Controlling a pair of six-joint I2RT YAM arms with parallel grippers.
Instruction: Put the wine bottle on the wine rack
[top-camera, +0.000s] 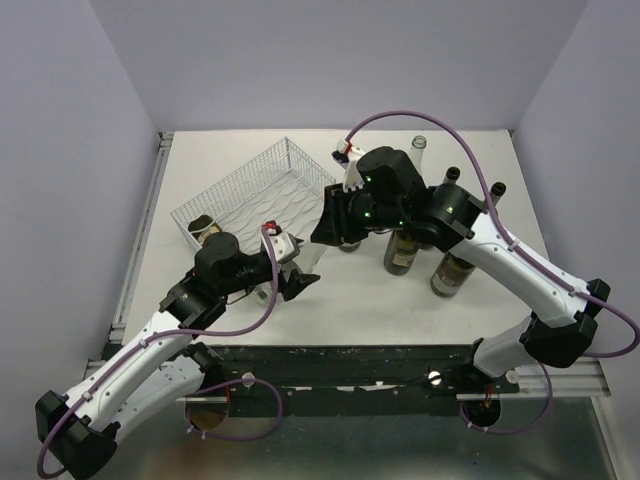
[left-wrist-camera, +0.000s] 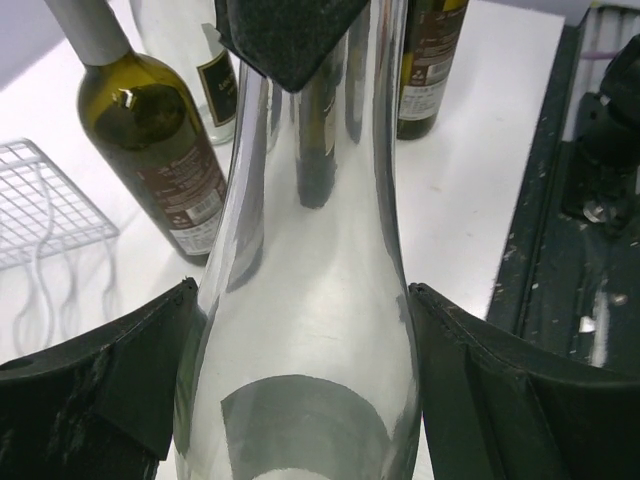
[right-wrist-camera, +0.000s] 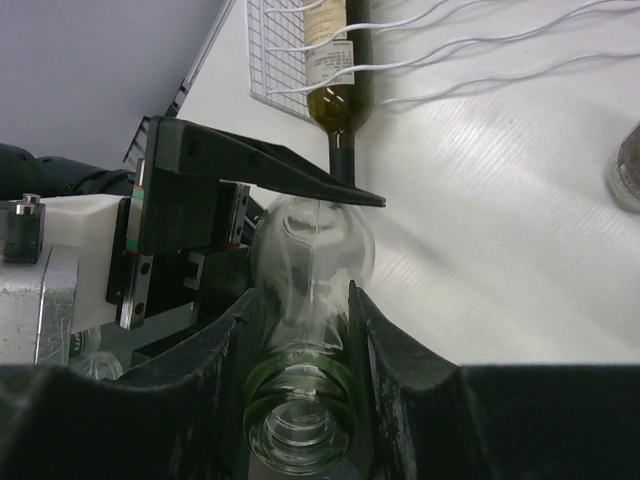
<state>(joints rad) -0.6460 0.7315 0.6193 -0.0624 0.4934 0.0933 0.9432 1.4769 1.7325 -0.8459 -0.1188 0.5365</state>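
Blocked right of centre by a cluster of standing bottles (top-camera: 400, 250) beneath the right arm (top-camera: 520, 265). Bare desk (top-camera: 370, 315) along the near edge, open for a pass. Mid-desk closed off by the clear wine bottle (left-wrist-camera: 310, 300), clamped between left fingers (left-wrist-camera: 100, 380) and right fingers (right-wrist-camera: 400, 380). In the wine rack (top-camera: 270, 185), one end taken by a lying bottle (right-wrist-camera: 340, 100); other grooves open.

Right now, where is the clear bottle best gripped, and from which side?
The clear bottle is likely best taken at its neck, just under the lip, coming from the mouth end as the right jaws do: it is narrow and the lip checks slipping. The wide, smooth body nearly fills the left jaws.
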